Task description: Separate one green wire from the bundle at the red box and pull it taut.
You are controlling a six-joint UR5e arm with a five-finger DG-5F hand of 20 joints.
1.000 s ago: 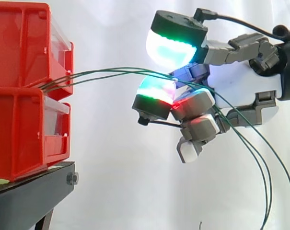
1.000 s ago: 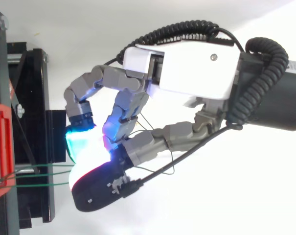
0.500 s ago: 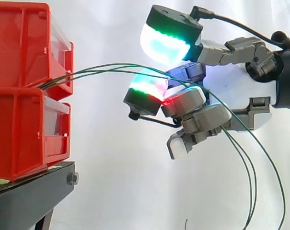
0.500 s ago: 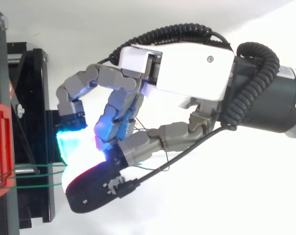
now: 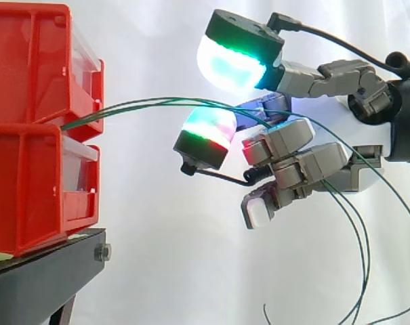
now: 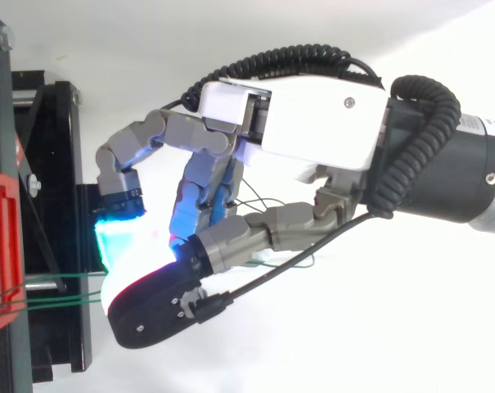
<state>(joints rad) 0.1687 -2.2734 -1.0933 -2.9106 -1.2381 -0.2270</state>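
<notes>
Several thin green wires [image 5: 144,103] leave the gap between the two stacked red bins [image 5: 28,135] and arc right into my hand [image 5: 326,115]. They pass between a raised glowing fingertip [image 5: 235,64] above and a second glowing pad [image 5: 206,135] just below, then run in among the curled fingers. Behind the hand they sag in loose loops [image 5: 362,264] toward the lower right. In the top view the wires [image 6: 59,299] stretch from the red box [image 6: 2,254] to under the hand [image 6: 312,115], whose fingers curl toward the box. The bundle stays together and slack.
The red bins sit on a black stand [image 5: 42,277], seen from above as a dark frame [image 6: 55,205] at the left. A white curtain backs the scene. Open space lies below and right of the hand.
The lower fingers have curled in more tightly around the wires. The hand stayed in about the same place, and the wires' arc rose a little.
</notes>
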